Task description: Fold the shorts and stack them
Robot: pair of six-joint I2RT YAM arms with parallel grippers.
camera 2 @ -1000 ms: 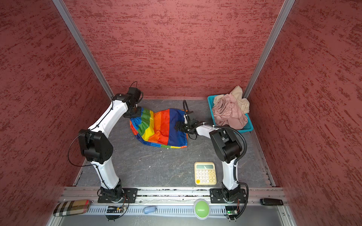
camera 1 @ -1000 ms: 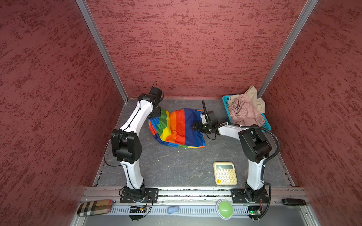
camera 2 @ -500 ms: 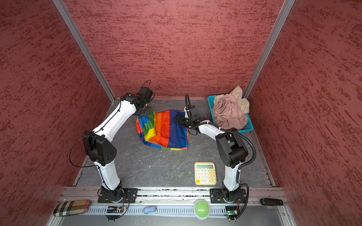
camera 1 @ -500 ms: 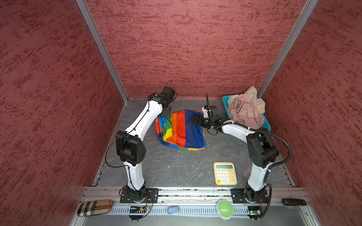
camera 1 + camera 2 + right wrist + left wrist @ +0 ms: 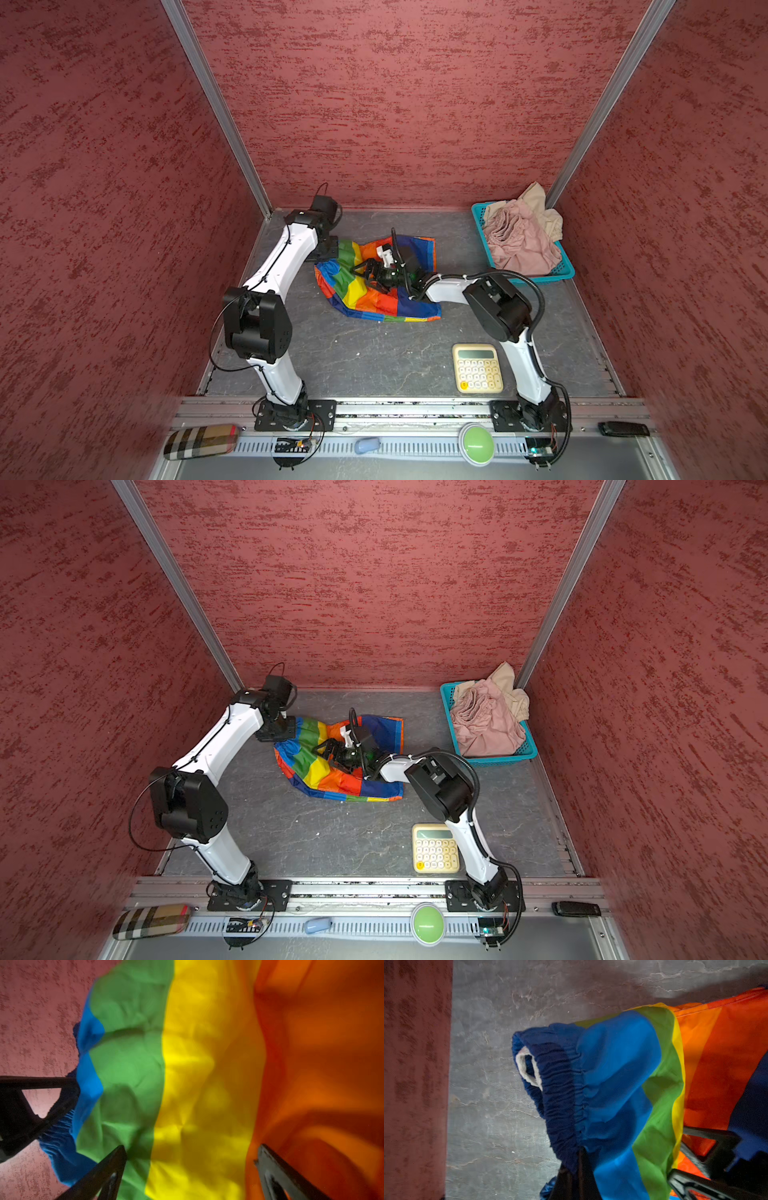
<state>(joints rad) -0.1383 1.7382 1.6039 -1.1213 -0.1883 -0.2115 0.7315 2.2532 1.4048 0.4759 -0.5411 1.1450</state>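
Grey tabletop (image 5: 374, 361), red walls: the rainbow shorts (image 5: 374, 299) lie rumpled toward 12 o'clock. The left end effector (image 5: 577, 1163) is clamped tight on their blue waistband (image 5: 562, 1095) at 10 o'clock. The right end effector (image 5: 363, 276) is poised above, spread wide, empty. Slippery cloth may slide free or bunch, spoiling the fold.

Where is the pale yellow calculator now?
In both top views the pale yellow calculator lies front right on the grey table, beside the right arm's white lower link.

Grey stone-look tabletop (image 5: 374, 361), rainbow shorts (image 5: 365, 299) mid-back, teal basket (image 5: 548, 275) far right corner, cream calculator (image 5: 478, 368) front right
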